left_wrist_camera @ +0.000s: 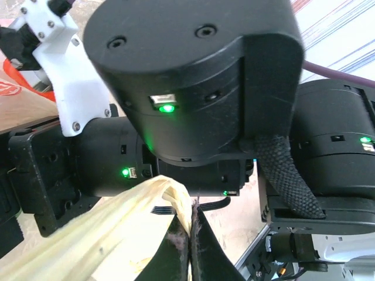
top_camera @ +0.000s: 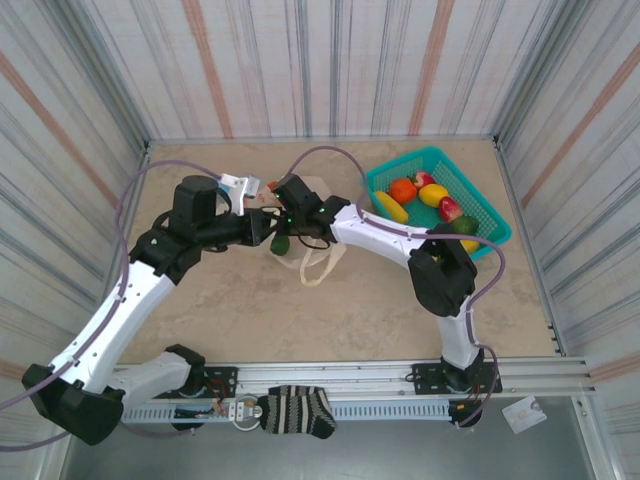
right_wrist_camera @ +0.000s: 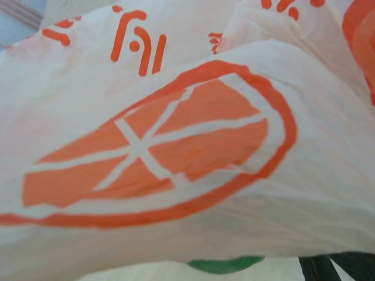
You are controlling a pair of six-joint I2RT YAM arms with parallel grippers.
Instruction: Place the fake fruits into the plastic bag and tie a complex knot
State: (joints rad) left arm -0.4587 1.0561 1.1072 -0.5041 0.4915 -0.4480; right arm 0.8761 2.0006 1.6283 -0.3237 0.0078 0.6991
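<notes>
In the centre of the right wrist view, the bag (right_wrist_camera: 176,199) lies close to the lens, cream and thin, with a large orange slice print across it and smaller red-orange marks toward the upper edge. At the bottom edge of that frame a green fruit (right_wrist_camera: 225,264) peeks out from under the plastic. From above, the bag sits in the middle of the frame, crumpled between the two wrists, its loop handles trailing toward the lower centre and the green fruit at its lower left edge; whether that fruit is inside the bag or just beside it cannot be told.

At the bottom centre of the left wrist view, the left pincer (left_wrist_camera: 188,249) is pressed together on a twisted cream strip of the bag, which runs off to the lower left. The black body of the right wrist (left_wrist_camera: 193,82) looms just above it, green lights lit.

From above, the right pincer (top_camera: 284,218) points down at the bag, touching or nearly touching the left one; it is spread wide.

In the upper right of the overhead frame, well apart from the bag, a teal basket (top_camera: 402,163) holds the other fruits (top_camera: 433,195): an orange, a banana, a lemon, red ones and a green one.

All rest on a beige counter (top_camera: 250,310). A striped sock (top_camera: 295,412) hangs at the bottom centre on the rail.
</notes>
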